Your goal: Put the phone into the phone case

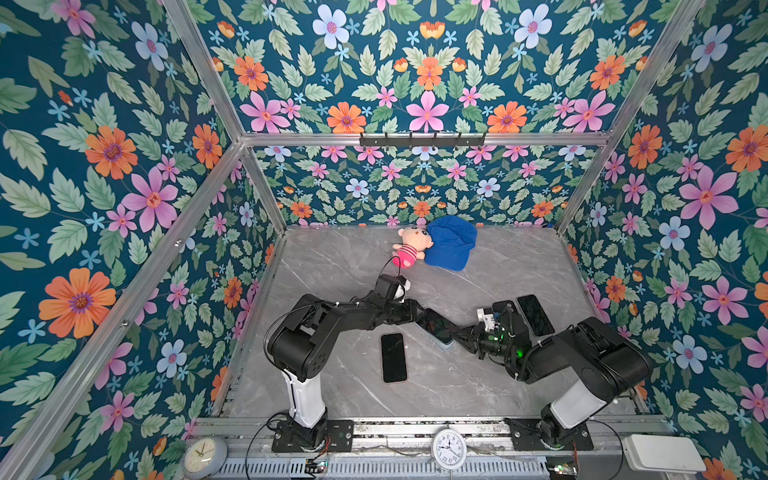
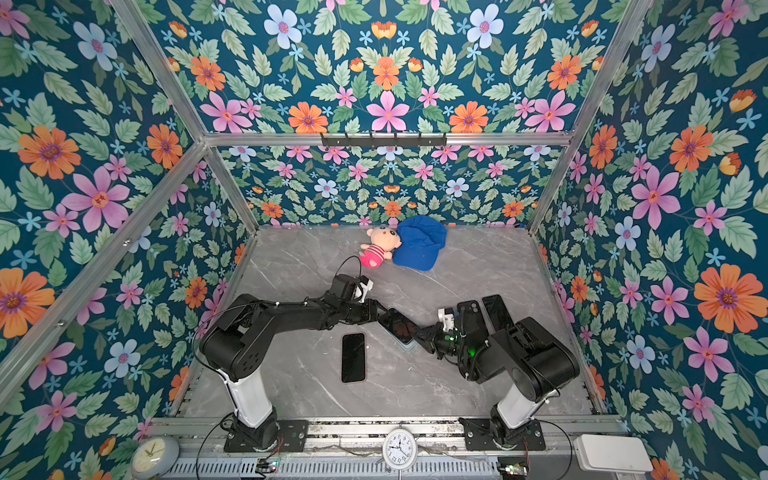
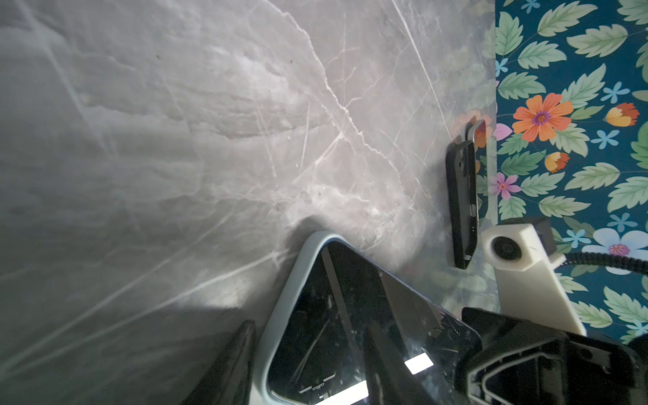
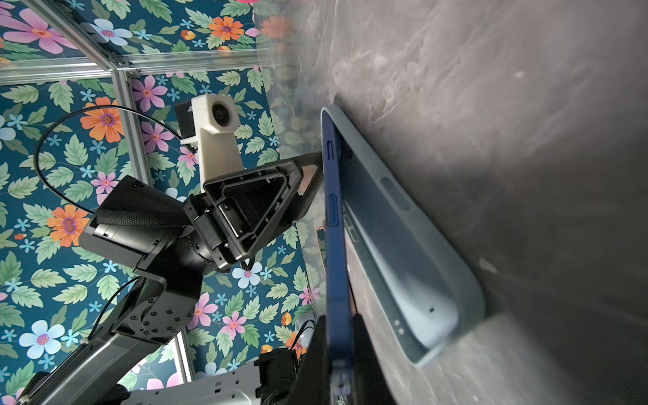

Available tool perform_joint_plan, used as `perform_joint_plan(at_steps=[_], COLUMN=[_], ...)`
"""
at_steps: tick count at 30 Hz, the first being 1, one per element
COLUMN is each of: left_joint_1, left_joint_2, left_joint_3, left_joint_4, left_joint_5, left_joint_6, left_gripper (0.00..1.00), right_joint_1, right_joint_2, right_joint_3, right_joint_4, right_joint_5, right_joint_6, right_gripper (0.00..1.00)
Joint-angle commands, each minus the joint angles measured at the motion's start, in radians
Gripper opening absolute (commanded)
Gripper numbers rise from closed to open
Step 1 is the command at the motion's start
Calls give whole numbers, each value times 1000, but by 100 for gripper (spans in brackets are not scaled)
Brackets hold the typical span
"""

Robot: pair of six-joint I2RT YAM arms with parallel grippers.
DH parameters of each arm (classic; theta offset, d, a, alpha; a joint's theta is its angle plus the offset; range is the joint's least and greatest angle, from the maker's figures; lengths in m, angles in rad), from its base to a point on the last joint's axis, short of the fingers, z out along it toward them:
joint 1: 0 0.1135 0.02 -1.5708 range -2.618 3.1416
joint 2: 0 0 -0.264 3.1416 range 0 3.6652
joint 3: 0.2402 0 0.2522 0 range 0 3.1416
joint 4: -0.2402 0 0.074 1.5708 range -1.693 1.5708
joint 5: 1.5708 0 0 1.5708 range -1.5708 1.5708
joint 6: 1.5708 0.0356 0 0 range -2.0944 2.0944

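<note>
Right claw (image 4: 340, 336) clamped tight on the blue phone (image 4: 333, 224) at the end toward the right arm, one finger on each face. Phone tilted: far end down in the light-blue phone case (image 4: 396, 245), gripped end raised out of it, so not seated. Phone case lies flat on the grey marble table (image 1: 332, 270), open side up, mid-table between the two arms in both top views. Left claw (image 3: 308, 326) at the opposite end, about half wide, straddling the case's short rim: one finger over the phone's screen, the other outside the case wall; cannot tell if it actually pinches. Case rim wraps the phone's corner in the left wrist view. Spare phone (image 1: 393, 357) screen up on the table, nearer the arm bases, just apart from the case. Two dark handsets (image 1: 535, 315) lie side by side beside the right arm. Plush doll (image 1: 409, 249) and blue cap (image 1: 451, 243) touching at the far edge.
</note>
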Motion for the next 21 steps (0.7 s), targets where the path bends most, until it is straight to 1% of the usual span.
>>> perform_joint_plan(at_steps=[1,3,7,12,19,21], left_joint_1=[-1,-1,-1,-1,-1,0], left_joint_2=[-7,-7,-9,-12,-11,-10], left_joint_3=[-3,-6,-10,-11,-16,-16], left_joint_4=[10,13,14,14,19,19], left_joint_5=[2,4,4,4,3,3], left_joint_6=[-1,-2,-3,-3,-4,-6], left_gripper=[52,52,52,52,52,52], right_joint_1=[4,4,5,5,7,8], right_joint_2=[5,46,63,72,24,-27], right_joint_3=[4,6,6,15,34,44], right_joint_4=[15,25,32,20,-79,-156], right_joint_5=[-1,-2,-5,-12,-15,-11], right_joint_6=[40,45,49,45,20,6], right_gripper=[5,8,12,20,32,35])
